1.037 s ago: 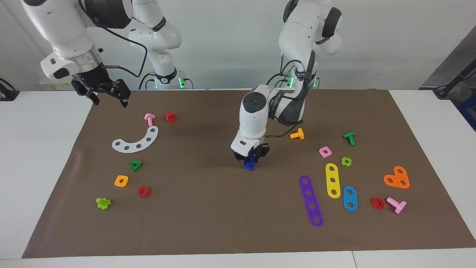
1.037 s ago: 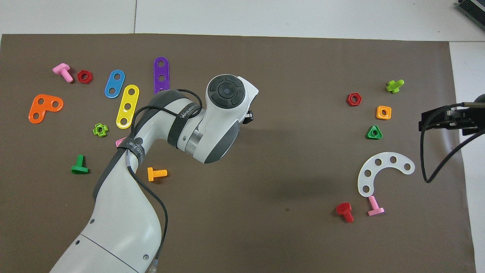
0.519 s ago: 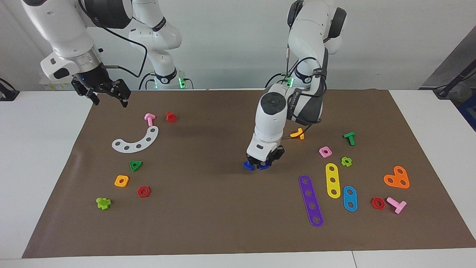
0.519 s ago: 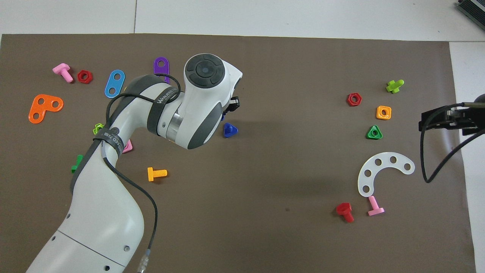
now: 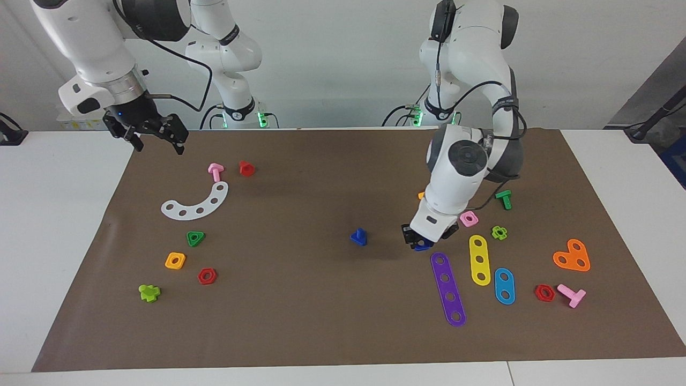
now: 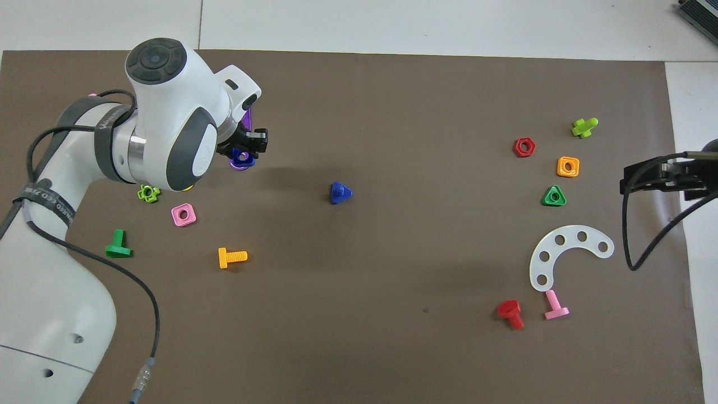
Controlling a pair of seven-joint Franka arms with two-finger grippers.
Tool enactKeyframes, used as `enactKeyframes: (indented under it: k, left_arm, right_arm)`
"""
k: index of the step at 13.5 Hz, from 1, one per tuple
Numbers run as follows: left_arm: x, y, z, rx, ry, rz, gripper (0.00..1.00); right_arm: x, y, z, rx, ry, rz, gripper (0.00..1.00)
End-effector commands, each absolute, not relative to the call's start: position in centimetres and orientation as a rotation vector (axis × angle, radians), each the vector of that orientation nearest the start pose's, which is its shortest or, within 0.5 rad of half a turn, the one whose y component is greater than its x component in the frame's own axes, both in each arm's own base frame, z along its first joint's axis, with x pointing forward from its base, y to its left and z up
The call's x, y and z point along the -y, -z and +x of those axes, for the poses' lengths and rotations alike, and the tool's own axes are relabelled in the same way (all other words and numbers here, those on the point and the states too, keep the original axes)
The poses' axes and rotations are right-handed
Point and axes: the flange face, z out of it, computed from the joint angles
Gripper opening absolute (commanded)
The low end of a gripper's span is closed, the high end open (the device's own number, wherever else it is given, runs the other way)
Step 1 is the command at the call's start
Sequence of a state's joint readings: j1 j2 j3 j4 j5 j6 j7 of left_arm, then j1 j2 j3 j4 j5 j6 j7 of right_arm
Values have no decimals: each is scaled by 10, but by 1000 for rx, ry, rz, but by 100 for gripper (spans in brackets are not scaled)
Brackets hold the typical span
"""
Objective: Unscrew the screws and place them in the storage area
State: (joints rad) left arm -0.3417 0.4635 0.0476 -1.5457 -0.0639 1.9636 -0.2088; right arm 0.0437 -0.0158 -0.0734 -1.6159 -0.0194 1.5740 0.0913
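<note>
the left gripper (image 5: 423, 239) hangs low over the brown paper sheet (image 5: 321, 321) toward the left arm's end of the table, its fingers closed on the dark-blue square nut (image 6: 243, 157). the overhead view shows the nut's round hole and the end of the purple strip (image 5: 448, 289) through it, so the nut is held over that end of the strip; in the facing view only a blue corner of the nut (image 5: 423, 246) peeks out under the fingers, and the strip shows whole, four holes long. the dark-blue bolt (image 5: 359, 236) sits alone on the paper near the middle of the table, resting on its triangular head with the stem up, well apart from the gripper; from overhead the bolt (image 6: 339, 193) reads mostly as a triangle. the arm's body hides the yellow strip (image 5: 480, 259) and the light-blue oval strip (image 5: 504, 286) in the overhead view, while the facing view shows them side by side just beside the purple one. the orange bolt (image 6: 231, 257) lies plain from overhead, but in the facing view the arm covers nearly all of it. the right gripper (image 5: 154, 134) waits above the middle of the paper's edge at the right arm's end of the table, fingers spread apart and holding nothing; overhead only its dark side (image 6: 662, 177) shows at the frame's edge.
</note>
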Motion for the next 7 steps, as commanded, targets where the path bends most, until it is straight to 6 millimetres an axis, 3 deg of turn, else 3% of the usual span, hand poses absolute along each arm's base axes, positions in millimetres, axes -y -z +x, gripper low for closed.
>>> enactKeyframes:
  k: [1,4,7]
  left_arm:
    - [178,-357,624,-208,-80,-3179,43]
    - [155,-326,604,-275,2,-3180,46]
    - [151,-320,595,-308,-25,-3174,53]
  right_arm:
    - [18,-613,543,-210,-43,-3146,100]
    - [21,-612,541,-212,-57,-3145,100]
    - [7,-612,545,-174,-19,-3145,100]
